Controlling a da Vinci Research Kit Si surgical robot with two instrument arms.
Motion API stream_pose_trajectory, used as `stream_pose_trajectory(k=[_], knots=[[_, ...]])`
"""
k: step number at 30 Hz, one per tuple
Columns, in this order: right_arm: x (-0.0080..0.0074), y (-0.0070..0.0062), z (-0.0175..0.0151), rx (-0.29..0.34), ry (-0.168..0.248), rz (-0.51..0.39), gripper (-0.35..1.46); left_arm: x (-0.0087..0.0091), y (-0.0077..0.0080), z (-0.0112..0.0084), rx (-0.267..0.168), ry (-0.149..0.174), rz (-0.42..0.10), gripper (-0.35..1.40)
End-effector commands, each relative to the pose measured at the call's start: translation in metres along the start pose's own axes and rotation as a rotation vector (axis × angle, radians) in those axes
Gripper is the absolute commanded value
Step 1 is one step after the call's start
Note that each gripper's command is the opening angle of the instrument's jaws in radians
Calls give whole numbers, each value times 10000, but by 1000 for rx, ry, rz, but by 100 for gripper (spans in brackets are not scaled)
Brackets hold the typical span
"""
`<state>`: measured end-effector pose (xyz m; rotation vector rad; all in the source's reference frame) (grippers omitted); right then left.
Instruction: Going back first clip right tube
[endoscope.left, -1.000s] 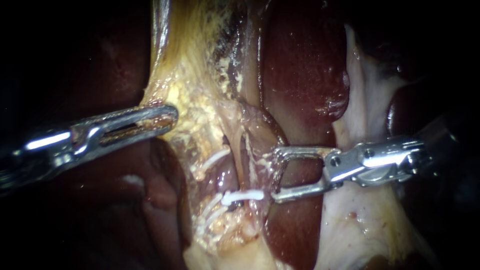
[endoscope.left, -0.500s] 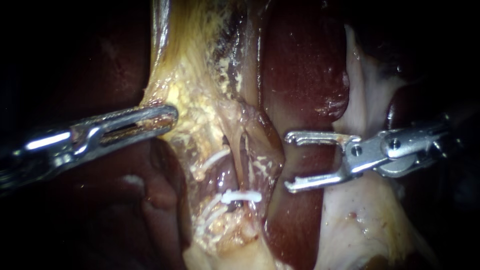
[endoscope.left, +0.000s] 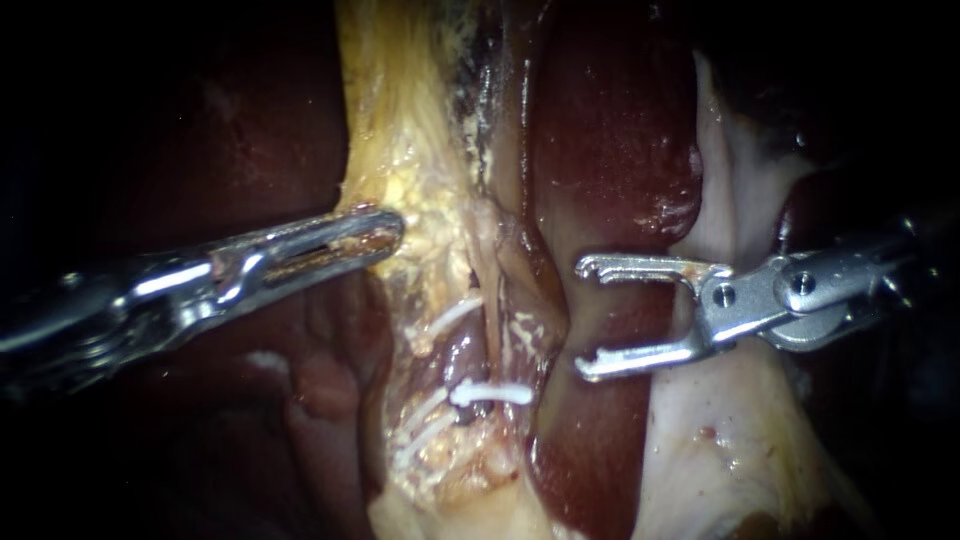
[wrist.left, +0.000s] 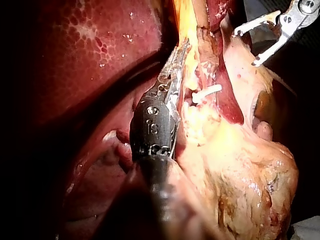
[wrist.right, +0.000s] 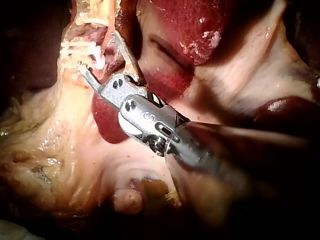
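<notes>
A white clip (endoscope.left: 490, 392) lies across the right tube (endoscope.left: 497, 325), below the pale yellow tissue (endoscope.left: 420, 200). My right instrument (endoscope.left: 580, 317) stands just right of that tube over the dark liver (endoscope.left: 600, 150), jaws open and empty. My left instrument (endoscope.left: 385, 232) is shut on the edge of the yellow tissue. In the left wrist view its jaws (wrist.left: 175, 62) grip that tissue beside the clip (wrist.left: 207, 93), with the right instrument (wrist.left: 246, 47) further ahead. The right wrist view shows the open jaws (wrist.right: 97, 50) close to the white clips (wrist.right: 82, 50).
More white clips (endoscope.left: 440, 318) (endoscope.left: 420, 425) sit on the tissue left of the clipped tube. Pale whitish tissue (endoscope.left: 730, 440) lies under the right instrument's shaft. Dark liver (endoscope.left: 200, 130) fills the left side behind the left instrument.
My right instrument has drawn back to the right off the tube, jaws open, leaving the white clip in place. The left instrument has moved the yellow tissue to the right.
</notes>
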<state>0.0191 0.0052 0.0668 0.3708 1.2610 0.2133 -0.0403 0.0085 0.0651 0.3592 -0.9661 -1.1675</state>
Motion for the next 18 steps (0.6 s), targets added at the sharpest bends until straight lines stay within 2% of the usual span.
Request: stream_pose_trajectory(k=[1, 9, 18], knots=[[-1, 0, 0, 4, 1, 0, 60, 1, -1, 2, 1, 2, -1, -35], [-5, 5, -2, 30, 7, -2, 59, 1, -3, 4, 8, 5, -1, -35], [-5, 4, -3, 44, 10, -3, 58, 0, -5, 4, 7, 5, -1, -35]])
